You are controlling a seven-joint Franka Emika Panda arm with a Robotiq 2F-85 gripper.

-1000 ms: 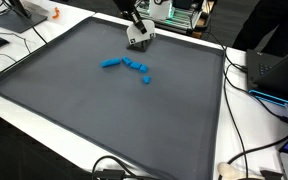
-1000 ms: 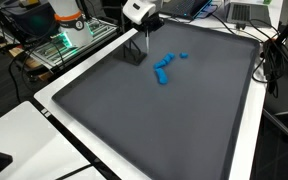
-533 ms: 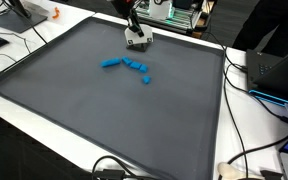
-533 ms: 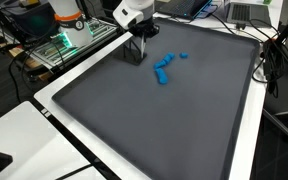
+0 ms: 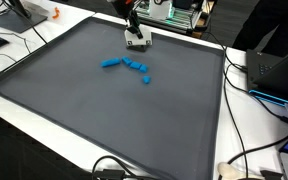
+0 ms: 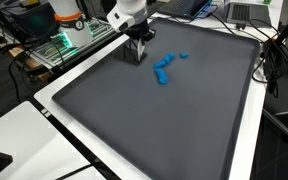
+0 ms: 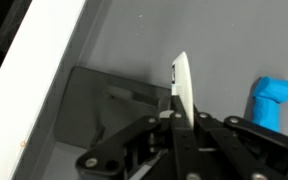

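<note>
At upper centre of the mat, my gripper sits closed (its body hides the lower end of a blue block in wrist view).

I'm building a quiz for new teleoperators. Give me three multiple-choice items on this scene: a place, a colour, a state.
1. Where is the gripper relative to the small blocks?
A) beside them, nearer the edge of the dark mat
B) pressed on top of them
C) off the table
2. What colour are the blocks?
A) red
B) blue
C) green
3. How do the gripper's jaws stand?
A) wide open
B) shut
C) clamped on a block
Answers: 1 A, both exterior views show it apart from the cluster; 2 B, every block is blue; 3 B, the wrist view shows the fingers together, no block between.
</note>
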